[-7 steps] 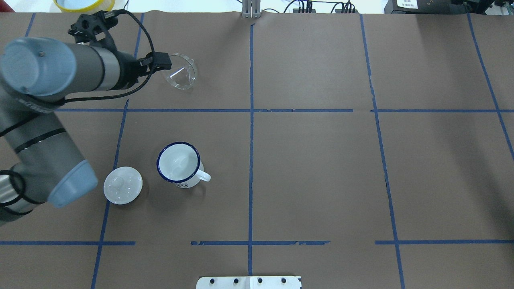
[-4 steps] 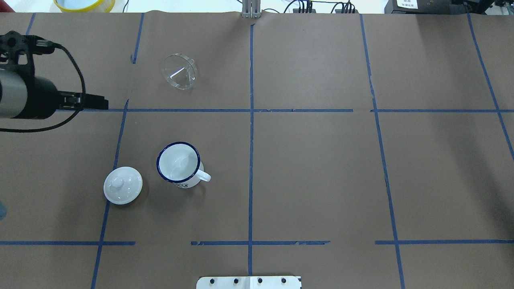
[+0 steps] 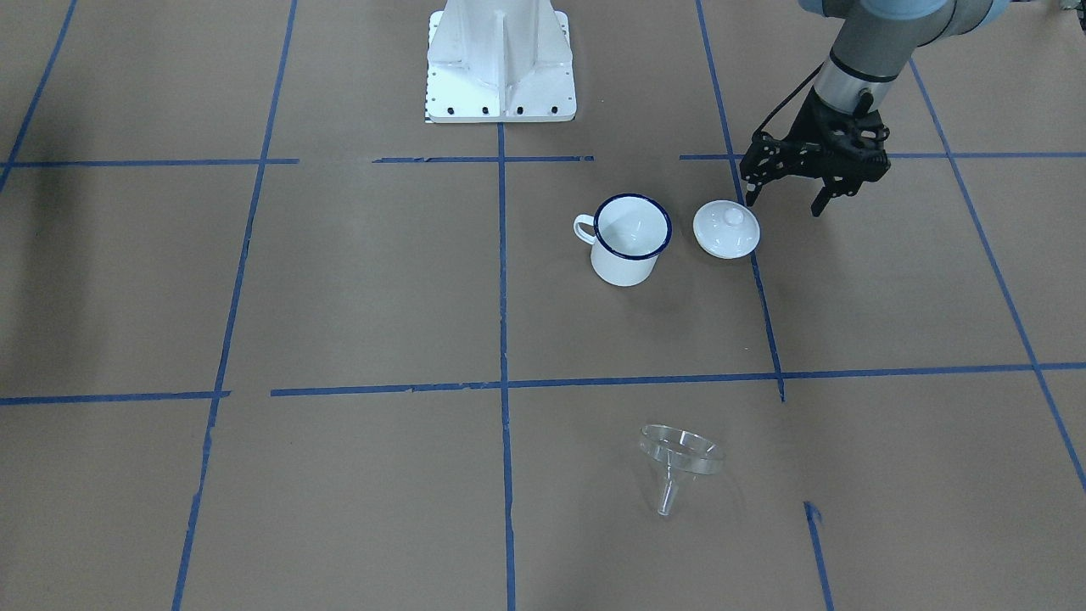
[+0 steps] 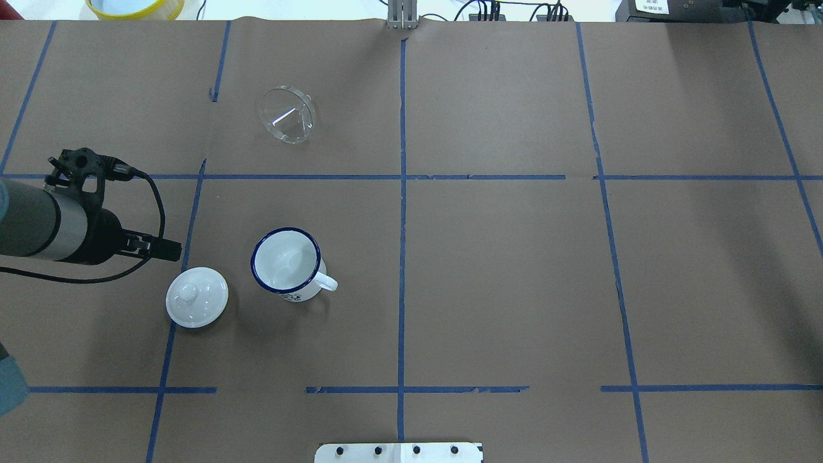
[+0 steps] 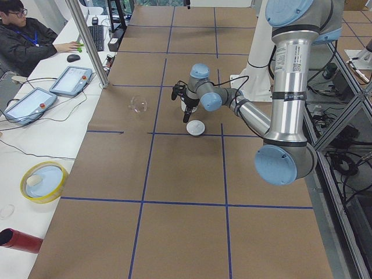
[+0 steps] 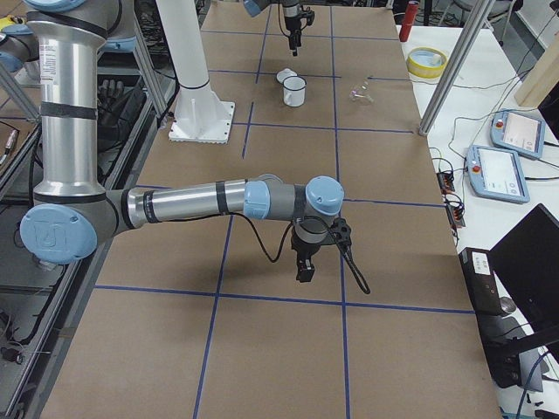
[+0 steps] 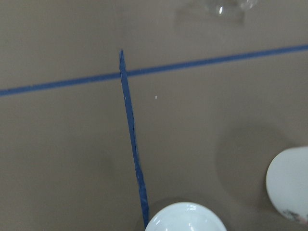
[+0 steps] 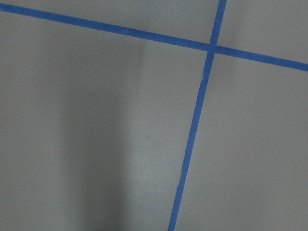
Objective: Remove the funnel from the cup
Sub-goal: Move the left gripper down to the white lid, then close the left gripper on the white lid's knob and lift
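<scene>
The clear funnel (image 4: pixel 287 116) lies on its side on the brown table, far from the cup; it also shows in the front view (image 3: pixel 679 462) and at the top edge of the left wrist view (image 7: pixel 221 6). The white cup (image 4: pixel 287 263) with a blue rim stands upright and empty (image 3: pixel 629 238). My left gripper (image 3: pixel 785 202) is open and empty, hovering just beside the white lid (image 3: pixel 726 229), its tips in the overhead view (image 4: pixel 170 249). My right gripper (image 6: pixel 304 266) hangs over bare table far from the objects; I cannot tell whether it is open.
The white domed lid (image 4: pixel 197 297) with a knob sits left of the cup, and shows at the bottom of the left wrist view (image 7: pixel 185 219). The robot's white base plate (image 3: pixel 501 64) is at the table's near edge. A yellow-rimmed dish (image 4: pixel 135 6) lies beyond the table's far edge.
My left arm has drawn back from the funnel toward the robot and now hovers beside the lid. The funnel, cup and lid have not moved.
</scene>
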